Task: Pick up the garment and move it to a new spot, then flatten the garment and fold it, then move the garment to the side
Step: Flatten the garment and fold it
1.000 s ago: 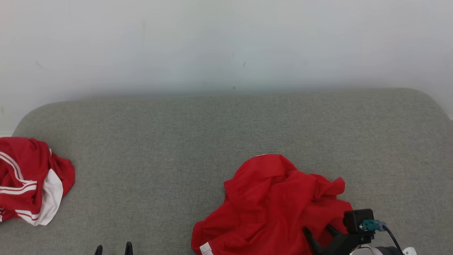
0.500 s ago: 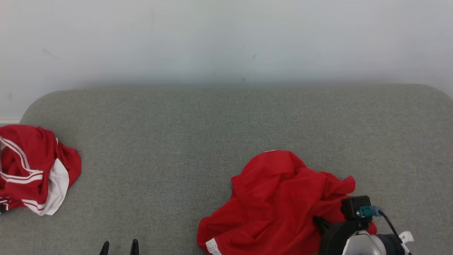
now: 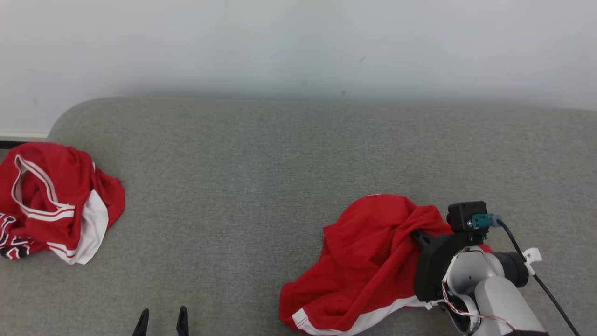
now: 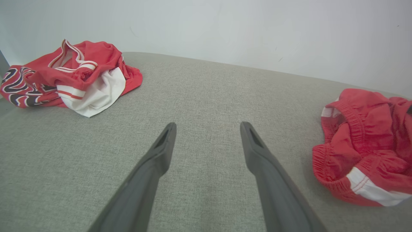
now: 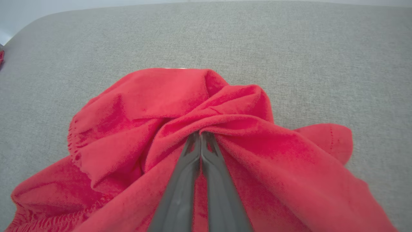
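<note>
Since my right gripper [image 5: 201, 135] has its two fingers pressed together on a raised fold of the red shorts [image 3: 368, 261], the whole next move comes down to where the rest of the cloth sits relative to that pinch. The shorts are bunched up near the front edge of the grey couch cushion [image 3: 261, 186], toward its right end. My pinch is on the right-hand, further-back part of the heap, up on a ridge of fabric. Everything else trails away from the jaws to the left and toward the front edge, ending in the white-striped hem at the front-left. So the long axis runs diagonally, front-left to back-right, and I'm holding the back-right end.

My left gripper [image 4: 208, 127] has its fingers spread wide with nothing between them, hovering low by the front edge, well apart from the shorts and to their left. So the right arm is clearly the nearer one.

My guess is a lift from here lets the heap hang from the pinched end and unroll along that diagonal. The open stretch of cushion lies to the left, between the shorts and the crumpled red-and-white jersey [image 3: 56, 200] at the left end, so that looks like the obvious new spot. One thing I can't tell is how many layers the fold has.
</note>
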Controlling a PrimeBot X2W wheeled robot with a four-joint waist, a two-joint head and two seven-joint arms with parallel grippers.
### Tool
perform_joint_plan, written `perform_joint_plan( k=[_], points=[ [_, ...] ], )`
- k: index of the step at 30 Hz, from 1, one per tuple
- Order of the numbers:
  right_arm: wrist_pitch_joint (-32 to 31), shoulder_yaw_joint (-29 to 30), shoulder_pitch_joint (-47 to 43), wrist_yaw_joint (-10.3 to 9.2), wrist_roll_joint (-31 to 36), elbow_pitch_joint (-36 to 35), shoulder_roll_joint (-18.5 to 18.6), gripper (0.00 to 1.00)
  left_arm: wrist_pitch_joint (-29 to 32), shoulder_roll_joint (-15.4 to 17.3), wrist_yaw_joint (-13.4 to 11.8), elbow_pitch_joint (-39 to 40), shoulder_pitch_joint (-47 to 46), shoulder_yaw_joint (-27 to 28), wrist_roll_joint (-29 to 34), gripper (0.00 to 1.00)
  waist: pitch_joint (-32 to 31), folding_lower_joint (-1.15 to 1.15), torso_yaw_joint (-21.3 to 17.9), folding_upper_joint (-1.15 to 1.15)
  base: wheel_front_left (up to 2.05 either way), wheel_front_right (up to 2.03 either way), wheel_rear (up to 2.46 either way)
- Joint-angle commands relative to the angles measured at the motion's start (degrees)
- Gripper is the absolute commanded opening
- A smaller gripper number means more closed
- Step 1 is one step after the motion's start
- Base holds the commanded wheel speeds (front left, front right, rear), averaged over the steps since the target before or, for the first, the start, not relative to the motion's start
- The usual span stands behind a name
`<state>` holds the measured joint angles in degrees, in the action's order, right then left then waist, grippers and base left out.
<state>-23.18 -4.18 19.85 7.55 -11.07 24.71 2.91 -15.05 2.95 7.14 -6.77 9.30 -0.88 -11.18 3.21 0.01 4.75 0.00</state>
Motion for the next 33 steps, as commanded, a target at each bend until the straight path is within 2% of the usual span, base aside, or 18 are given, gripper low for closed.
perform_joint_plan(
  k=[1,11,12,13,18,23,33],
  points=[
    [0.56,0.33,1.41,-0.13,0.11,1.42,-0.03,0.0,-0.19,-0.11,0.3,-0.14,-0.66,-0.14,-0.53,1.0,0.73,-0.01,1.08,0.0,0.0,0.0,0.0],
    [3.73,0.98,8.36,-0.13,0.11,13.29,-0.03,0.0,-0.19,-0.11,0.4,0.01,-1.7,-1.03,-0.46,1.0,3.05,-0.01,3.2,0.0,0.0,0.0,0.0],
    [3.94,0.66,8.6,-0.13,-0.14,13.95,-0.04,0.35,-0.19,-0.11,0.41,-0.02,-1.79,-1.02,-0.5,1.0,3.09,-0.01,3.19,0.0,0.0,0.0,0.0],
    [4.25,0.48,8.83,-0.13,-0.46,14.36,-0.03,1.0,-0.19,-0.11,0.4,-0.05,-1.93,-1.04,-0.56,1.0,3.1,-0.01,3.12,0.0,0.0,0.0,0.0],
    [6.75,0.37,8.66,-0.13,-1.28,14.1,0.0,1.0,-0.19,-0.11,0.09,-0.15,-1.69,-0.58,-0.76,1.0,1.93,-0.01,2.19,0.0,0.0,0.0,0.0],
    [9.16,-0.52,6.38,-0.13,-2.25,10.45,1.01,1.0,-0.19,-0.11,0.03,0.63,-0.35,0.23,-0.29,1.0,-0.47,-0.01,-0.12,0.0,0.0,0.0,0.0],
    [15.74,-1.21,-4.45,-0.13,-4.4,-5.22,3.43,1.0,-0.19,-0.11,0.01,1.39,1.38,0.33,-0.24,1.0,-3.52,-0.01,-4.62,0.0,0.0,0.0,0.0]
  ],
)
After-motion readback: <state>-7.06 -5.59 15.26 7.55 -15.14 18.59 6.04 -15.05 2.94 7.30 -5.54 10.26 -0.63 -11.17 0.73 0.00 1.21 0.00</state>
